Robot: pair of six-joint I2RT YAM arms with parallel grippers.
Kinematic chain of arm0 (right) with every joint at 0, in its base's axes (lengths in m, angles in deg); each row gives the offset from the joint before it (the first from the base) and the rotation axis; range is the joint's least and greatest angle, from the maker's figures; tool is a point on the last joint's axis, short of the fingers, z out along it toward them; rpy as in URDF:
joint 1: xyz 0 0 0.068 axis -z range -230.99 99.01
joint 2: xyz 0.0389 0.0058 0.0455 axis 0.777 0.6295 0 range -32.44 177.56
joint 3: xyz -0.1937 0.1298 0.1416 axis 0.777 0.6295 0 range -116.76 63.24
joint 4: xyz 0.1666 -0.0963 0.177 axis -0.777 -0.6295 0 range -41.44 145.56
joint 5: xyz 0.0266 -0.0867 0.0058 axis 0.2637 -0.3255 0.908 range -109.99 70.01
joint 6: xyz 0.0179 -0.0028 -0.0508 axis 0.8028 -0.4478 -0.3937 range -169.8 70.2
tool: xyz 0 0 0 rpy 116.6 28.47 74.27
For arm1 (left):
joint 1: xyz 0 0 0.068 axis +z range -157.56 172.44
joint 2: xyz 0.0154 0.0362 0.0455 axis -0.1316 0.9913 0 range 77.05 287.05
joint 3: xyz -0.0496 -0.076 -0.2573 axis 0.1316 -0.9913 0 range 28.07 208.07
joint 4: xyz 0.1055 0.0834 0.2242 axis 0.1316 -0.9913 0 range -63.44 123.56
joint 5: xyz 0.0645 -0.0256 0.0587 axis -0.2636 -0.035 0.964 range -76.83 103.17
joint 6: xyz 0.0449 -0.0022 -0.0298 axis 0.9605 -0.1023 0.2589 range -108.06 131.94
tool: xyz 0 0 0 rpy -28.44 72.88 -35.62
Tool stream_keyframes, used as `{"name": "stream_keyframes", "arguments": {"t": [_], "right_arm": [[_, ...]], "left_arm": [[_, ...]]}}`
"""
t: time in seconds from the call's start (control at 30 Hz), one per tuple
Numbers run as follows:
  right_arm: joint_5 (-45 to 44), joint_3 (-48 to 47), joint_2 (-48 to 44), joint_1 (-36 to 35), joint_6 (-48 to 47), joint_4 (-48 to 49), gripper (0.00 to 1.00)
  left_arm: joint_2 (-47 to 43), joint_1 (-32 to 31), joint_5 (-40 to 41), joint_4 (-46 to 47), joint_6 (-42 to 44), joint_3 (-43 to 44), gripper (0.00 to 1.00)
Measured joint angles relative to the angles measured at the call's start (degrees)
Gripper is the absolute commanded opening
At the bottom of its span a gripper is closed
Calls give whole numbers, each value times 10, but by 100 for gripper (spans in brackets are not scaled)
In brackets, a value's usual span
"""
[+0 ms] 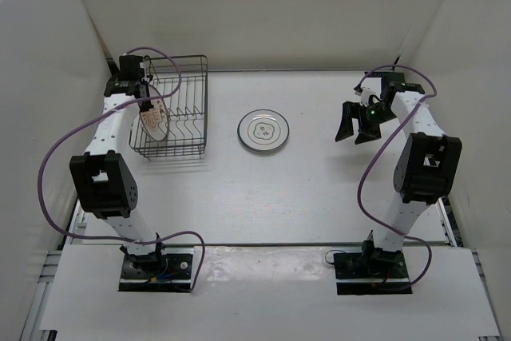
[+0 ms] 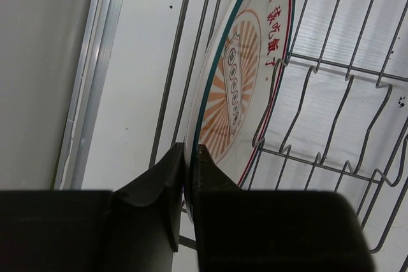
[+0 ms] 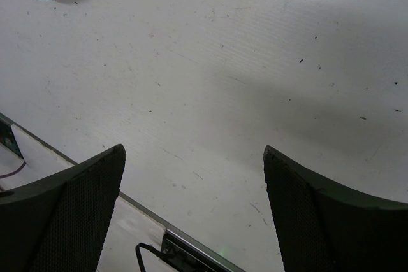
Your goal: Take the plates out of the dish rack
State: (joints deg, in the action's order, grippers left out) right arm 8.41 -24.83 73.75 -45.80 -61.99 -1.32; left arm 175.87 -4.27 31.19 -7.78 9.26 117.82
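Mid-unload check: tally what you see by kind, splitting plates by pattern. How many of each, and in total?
orange sunburst plate: 1, upright in the rack, left claw shut on its rim
grey-ringed plate: 1, flat on the table
dish rack: 1
Total: 3 things, 2 of them plates

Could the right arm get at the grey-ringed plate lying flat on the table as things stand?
Probably yes. The right gripper hangs open over bare table, with nothing between it and the grey-ringed plate; the left gripper grips the sunburst plate in the dish rack.
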Motion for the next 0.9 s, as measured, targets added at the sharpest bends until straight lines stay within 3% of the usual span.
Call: {"name": "stream_keyframes", "arguments": {"t": [0.63, 0.9], "right_arm": [[0, 0, 0, 0, 0, 0, 90], [3, 0, 0, 0, 0, 0, 90]], "left_arm": [[-27, 2, 6, 41, 17, 46, 0], [-111, 1, -99, 76, -16, 46, 0]]}}
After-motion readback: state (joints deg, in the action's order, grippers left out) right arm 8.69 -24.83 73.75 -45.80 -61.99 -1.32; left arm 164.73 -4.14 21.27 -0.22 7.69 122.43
